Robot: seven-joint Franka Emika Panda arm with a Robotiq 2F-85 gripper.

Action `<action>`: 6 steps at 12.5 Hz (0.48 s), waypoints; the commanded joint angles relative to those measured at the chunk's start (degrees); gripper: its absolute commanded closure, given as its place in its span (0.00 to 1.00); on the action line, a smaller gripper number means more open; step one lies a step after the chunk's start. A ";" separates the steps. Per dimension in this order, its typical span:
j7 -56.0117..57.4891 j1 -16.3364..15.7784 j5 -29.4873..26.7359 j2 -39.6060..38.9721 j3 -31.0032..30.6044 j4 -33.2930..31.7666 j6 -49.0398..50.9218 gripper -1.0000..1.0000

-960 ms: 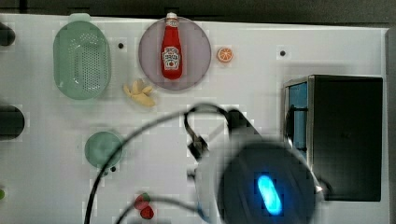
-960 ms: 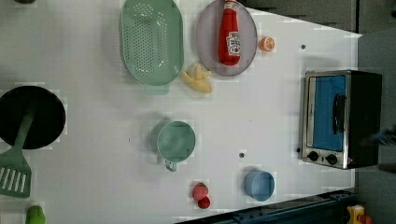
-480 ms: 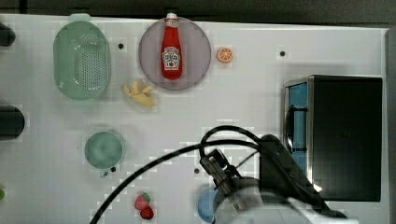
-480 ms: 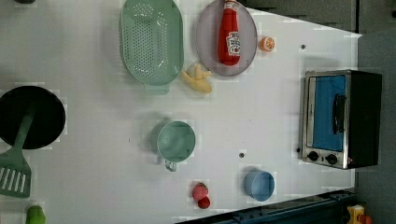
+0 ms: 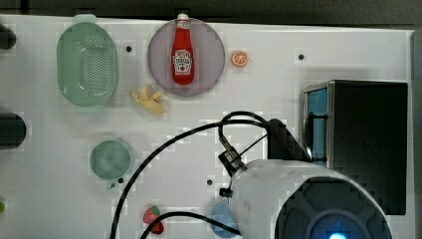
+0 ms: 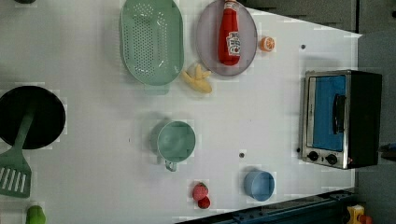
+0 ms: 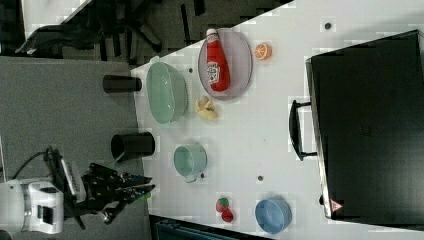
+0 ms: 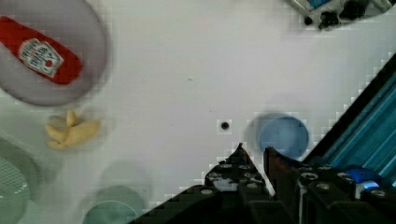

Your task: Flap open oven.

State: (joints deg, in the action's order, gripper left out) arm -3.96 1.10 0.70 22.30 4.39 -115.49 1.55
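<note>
Claw (image 8: 254, 151): wrist view shows the two black fingers close together with a slim gap, so narrowly open and gripping nothing. Right view puts it at lower left of frame, off the edge of the white table (image 6: 93, 140) and well apart from the target. Nearest things on the table, along the right view's lower edge: the round blue bowl (image 6: 258, 185) and the pair of small red strawberries (image 6: 201, 193), then the pale green mug (image 6: 176, 142) toward mid-frame. Target: the boxy black toaster oven (image 6: 341, 119) with silver front frame stands at the right of the left view, its blue-tinted door flat against the frame, i.e. not yet opened. The dark bar handle (image 6: 339, 113) is untouched; small knobs sit at the lower end of the front. Judgement: step in hand is the approach, flap not begun. The next move calls for carrying the claw across to the handle, hooking the bar, and drawing the door down and outward. Possible hindrance: bowl and strawberries lie near a low, straight path, so a raised approach looks safer. The table in front of the door looks bare, giving the door room to swing. Farther off, upper part of the left view: yellow banana pieces (image 6: 198, 79), red ketchup bottle (image 6: 229, 35) lying on a grey round plate (image 6: 205, 42), orange half (image 6: 267, 44), and green perforated colander (image 6: 150, 42).
</note>
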 commanded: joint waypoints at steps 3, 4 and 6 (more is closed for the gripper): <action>19.36 0.59 2.36 0.36 6.12 -1.38 -2.41 0.82; 24.76 0.71 4.06 -0.02 7.47 -1.88 -4.08 0.82; 34.39 0.88 8.05 -1.16 9.97 -2.72 -7.80 0.82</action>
State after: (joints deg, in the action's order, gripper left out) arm 19.61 1.05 8.35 21.15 12.84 -117.39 -5.98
